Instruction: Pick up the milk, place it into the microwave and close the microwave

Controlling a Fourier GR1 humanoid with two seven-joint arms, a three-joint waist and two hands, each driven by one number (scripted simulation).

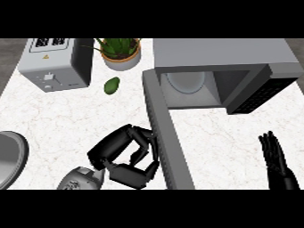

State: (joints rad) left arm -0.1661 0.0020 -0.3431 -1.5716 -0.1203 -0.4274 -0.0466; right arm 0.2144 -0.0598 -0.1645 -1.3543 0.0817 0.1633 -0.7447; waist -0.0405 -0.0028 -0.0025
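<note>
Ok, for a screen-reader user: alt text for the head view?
The robot's curled left hand sits against the open microwave door; no milk shows. Its right hand rests open at lower right; a toaster and potted plant stand behind.

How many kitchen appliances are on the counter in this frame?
2. A toaster stands at the far left of the counter. An open microwave stands at the far right, its door swung out toward the robot. Others may lie outside the view.

There is one microwave [220, 51], one toaster [52, 67] and one potted plant [120, 54]. One green fruit [112, 85] and one grey bowl [22, 149]. Two hands show: left hand [125, 156], right hand [277, 162].
</note>
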